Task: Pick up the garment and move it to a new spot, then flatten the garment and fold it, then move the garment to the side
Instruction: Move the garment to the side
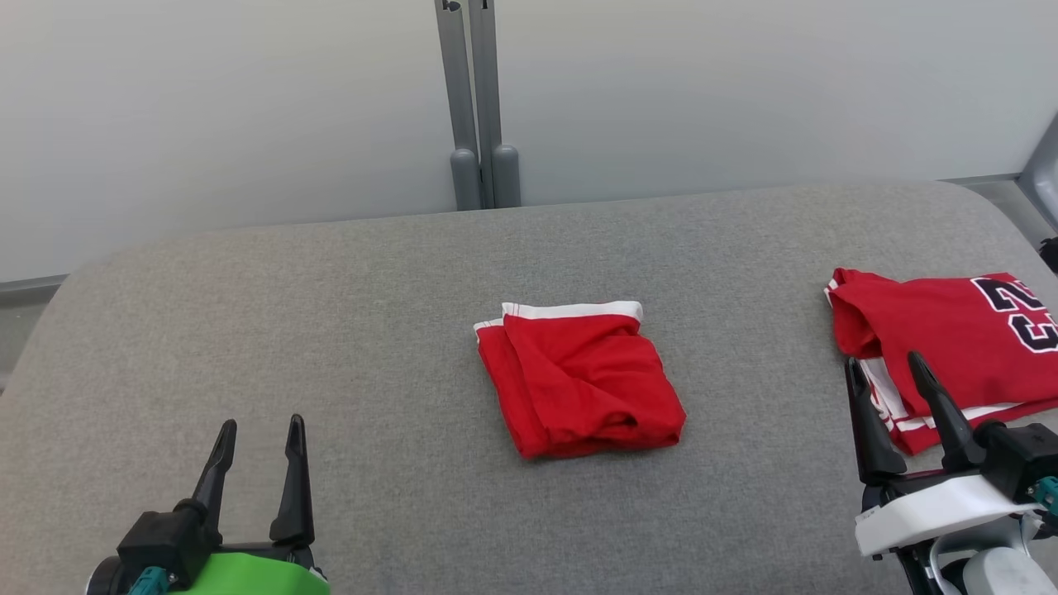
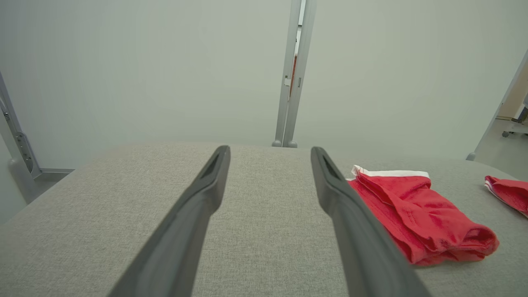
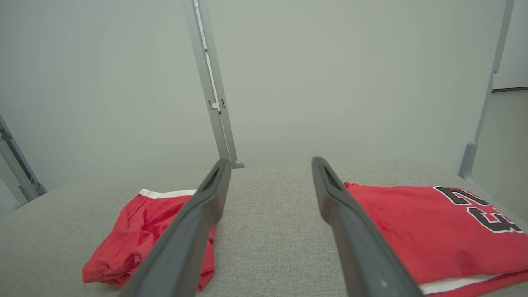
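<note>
Folded red garment (image 1: 579, 380) lies between open left claw (image 1: 261, 423) and open right claw (image 1: 884, 360), touching neither.

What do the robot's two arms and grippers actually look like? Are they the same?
Nearly. Each gripper has two long, dark, tapering fingers on a black block. The left gripper sits on a bright green cover; the right gripper sits on a white cover. A small teal plug shows beside each.
</note>
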Controlling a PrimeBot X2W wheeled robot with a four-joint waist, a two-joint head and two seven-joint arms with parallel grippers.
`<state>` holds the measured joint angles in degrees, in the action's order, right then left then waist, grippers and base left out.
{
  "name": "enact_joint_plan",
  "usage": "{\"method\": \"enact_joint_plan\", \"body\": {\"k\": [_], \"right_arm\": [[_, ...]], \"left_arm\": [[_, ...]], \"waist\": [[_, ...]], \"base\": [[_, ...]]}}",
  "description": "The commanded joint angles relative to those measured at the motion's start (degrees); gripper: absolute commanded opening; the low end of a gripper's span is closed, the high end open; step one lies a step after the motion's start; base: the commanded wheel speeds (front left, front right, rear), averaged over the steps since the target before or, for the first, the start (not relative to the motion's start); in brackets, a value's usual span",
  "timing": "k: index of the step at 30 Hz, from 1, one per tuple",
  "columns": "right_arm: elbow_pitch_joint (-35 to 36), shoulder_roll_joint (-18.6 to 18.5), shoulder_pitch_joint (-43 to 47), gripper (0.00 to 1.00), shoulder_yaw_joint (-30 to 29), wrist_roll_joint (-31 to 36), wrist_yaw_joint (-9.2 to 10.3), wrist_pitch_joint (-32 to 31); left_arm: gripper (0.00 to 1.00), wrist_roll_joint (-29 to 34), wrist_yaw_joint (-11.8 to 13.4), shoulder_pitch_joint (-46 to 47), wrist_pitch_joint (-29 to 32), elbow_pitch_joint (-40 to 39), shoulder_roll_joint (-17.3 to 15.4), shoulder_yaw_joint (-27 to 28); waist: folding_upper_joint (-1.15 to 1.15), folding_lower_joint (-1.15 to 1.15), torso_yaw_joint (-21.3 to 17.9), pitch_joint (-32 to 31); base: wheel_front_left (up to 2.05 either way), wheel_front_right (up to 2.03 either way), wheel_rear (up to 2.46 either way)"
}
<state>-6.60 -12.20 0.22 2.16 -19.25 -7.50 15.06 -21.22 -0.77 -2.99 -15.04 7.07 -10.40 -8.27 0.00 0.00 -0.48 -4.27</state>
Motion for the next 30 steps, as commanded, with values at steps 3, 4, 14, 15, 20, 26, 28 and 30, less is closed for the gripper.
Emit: {"method": "enact_joint_plan", "body": {"k": [3,4,14,15,20,26,28,30], "right_arm": [[-0.19,0.28,-0.01,1.00,0.36,0.93,0.03,0.11],[-0.32,0.21,-0.29,1.00,0.56,0.97,0.03,0.11],[-3.61,-2.20,-4.23,1.00,3.83,-0.29,0.03,-1.26],[-4.35,-2.44,-5.25,1.00,4.48,-0.56,0.03,-2.09],[-11.04,-3.43,-12.64,1.00,9.06,-4.24,0.03,-9.16],[-21.75,-4.04,-22.38,1.00,13.29,-10.87,0.02,-14.58],[-25.45,-4.04,-25.16,1.00,14.87,-13.43,0.03,-15.79],[-29.01,-4.29,-27.69,1.00,16.60,-15.52,0.03,-17.04]], "left_arm": [[1.00,0.65,-0.69,-0.38,-0.15,0.60,0.48,0.54],[1.00,0.77,-0.90,-0.20,-0.15,0.82,0.69,0.70],[1.00,2.19,-2.61,1.55,-0.15,1.87,2.10,0.78],[1.00,2.21,-2.78,1.70,-0.15,1.90,2.28,0.60],[1.00,2.24,-3.39,2.71,-0.15,2.44,2.84,-0.47],[1.00,2.19,-3.89,4.78,-0.07,3.28,3.23,-1.99],[1.00,2.11,-4.09,5.53,-0.07,3.57,3.45,-2.35],[1.00,2.13,-4.23,6.26,-0.08,3.89,3.65,-2.90]], "waist": [[0.00,0.00,-0.85,0.25],[0.00,0.00,-0.91,0.30],[0.00,0.00,0.96,1.48],[0.00,0.00,1.40,1.66],[0.00,0.00,4.81,3.04],[0.00,0.00,9.34,5.67],[0.00,0.00,10.51,6.67],[0.00,0.00,11.72,7.63]], "base": [[0.00,0.00,0.00],[0.00,0.00,0.00],[0.00,0.00,0.00],[0.00,0.00,0.00],[0.00,0.00,0.00],[0.00,0.00,0.00],[0.00,0.00,0.00],[0.00,0.00,0.00]]}}
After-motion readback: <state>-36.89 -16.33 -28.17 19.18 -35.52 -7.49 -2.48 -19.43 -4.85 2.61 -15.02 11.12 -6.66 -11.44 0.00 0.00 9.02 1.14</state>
